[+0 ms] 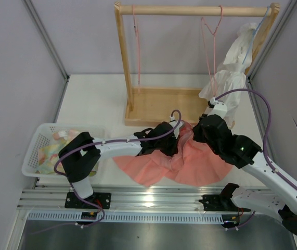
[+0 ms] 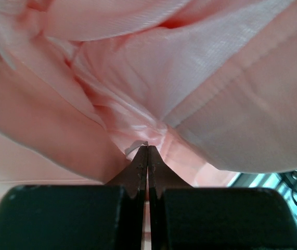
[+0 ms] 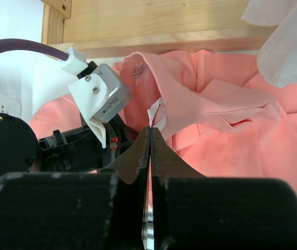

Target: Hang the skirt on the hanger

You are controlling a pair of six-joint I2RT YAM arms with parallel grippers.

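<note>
The skirt [image 1: 190,164] is being pinched by the left gripper [image 2: 147,150] and the right gripper [image 3: 149,131], both jaws fully closed on fabric.

Crumpled salmon skirt [image 1: 190,161]; hanger [image 1: 212,35] on rail [image 1: 190,10].

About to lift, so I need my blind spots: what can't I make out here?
- Top view: the arms' wrists cover every contact with the skirt.
- Left wrist: left gripper shut on a skirt fold; fabric hides how much is pinched.
- Right wrist: right gripper shut at a white label; whether it holds cloth is unclear.
</note>
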